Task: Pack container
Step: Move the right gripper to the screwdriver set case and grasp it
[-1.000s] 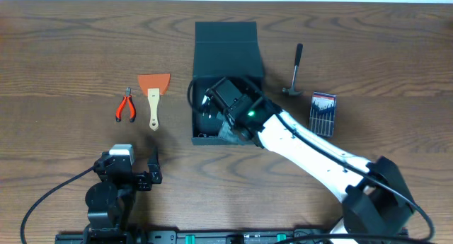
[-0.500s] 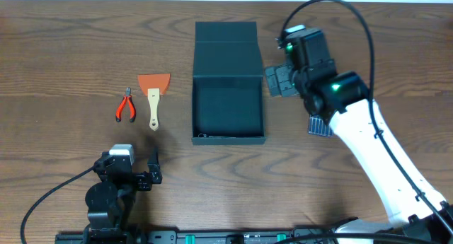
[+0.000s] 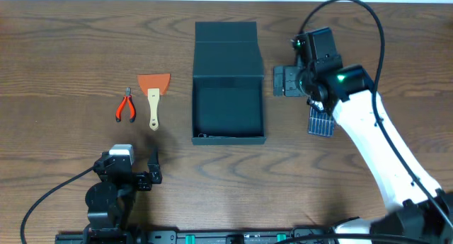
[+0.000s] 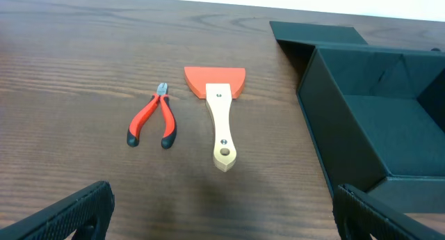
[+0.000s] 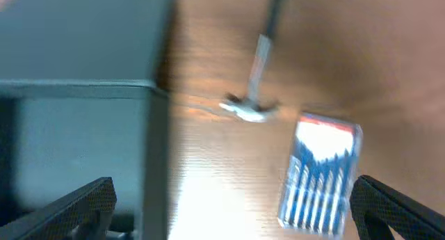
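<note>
Box: the dark box (image 3: 228, 102) sits open in the middle of the tabletop (image 3: 64, 53), with its lid (image 3: 226, 46) folded back flat on the far side. Its dark floor shows inside.
Left fingers: the left fingers (image 4: 76, 211) are spread wide and released, holding nothing. They are parked low at the near edge, well apart from the box.
Right fingers: the right fingers (image 5: 69, 206) are also spread and released, with nothing between them. They hang just beside the box's right wall, over the hammer. The wrist view is blurred.
Hammer: the hammer (image 5: 252, 101) lies on the tabletop to the right of the box, head toward the near side and handle pointing away. The arm hides it in the overhead view.
Driver set: the driver set (image 3: 322, 122) is a blue case lying flat to the right of the hammer's head, partly under the right arm.
Pliers: the red-handled pliers (image 3: 126, 106) lie to the left of the box, jaws pointing to the far side.
Scraper: the scraper (image 3: 153, 95) has an orange blade and a pale wooden handle. It lies between the pliers and the box, close to the pliers but not touching them.
</note>
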{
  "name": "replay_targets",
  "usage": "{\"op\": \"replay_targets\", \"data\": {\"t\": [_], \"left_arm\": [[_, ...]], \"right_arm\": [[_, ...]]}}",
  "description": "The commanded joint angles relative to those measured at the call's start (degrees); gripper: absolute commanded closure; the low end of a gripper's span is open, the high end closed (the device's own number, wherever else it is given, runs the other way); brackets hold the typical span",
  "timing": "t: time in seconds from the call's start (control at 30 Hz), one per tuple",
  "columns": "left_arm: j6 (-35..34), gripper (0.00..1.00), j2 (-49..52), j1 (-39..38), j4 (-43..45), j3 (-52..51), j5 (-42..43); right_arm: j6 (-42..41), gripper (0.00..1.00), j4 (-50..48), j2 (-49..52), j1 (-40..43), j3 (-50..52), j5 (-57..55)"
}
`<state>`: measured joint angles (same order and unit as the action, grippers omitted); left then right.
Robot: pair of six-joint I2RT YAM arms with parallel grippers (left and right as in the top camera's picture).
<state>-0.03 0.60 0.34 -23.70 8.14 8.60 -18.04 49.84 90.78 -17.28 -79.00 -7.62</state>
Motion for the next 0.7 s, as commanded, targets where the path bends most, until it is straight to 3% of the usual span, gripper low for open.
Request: {"op": "replay_targets", "data": {"t": [0.0, 0.3, 0.67], "left_arm": [[-0.07, 0.01, -0.26, 0.35, -0.02, -1.18, -0.31], [-0.07, 0.02, -0.26, 0.35, -0.02, -1.18, -0.31], [-0.07, 0.02, -0.26, 0.35, -0.02, -1.18, -0.31]], "right_arm": [[-7.65, 0.01, 1.4, 4.42, 2.47, 0.11, -4.31], [-21.24, 0.01, 6.12, 11.61, 8.98, 0.98, -7.13], [-18.29, 0.01, -5.25, 10.78, 13.81, 14.6, -2.43]]}}
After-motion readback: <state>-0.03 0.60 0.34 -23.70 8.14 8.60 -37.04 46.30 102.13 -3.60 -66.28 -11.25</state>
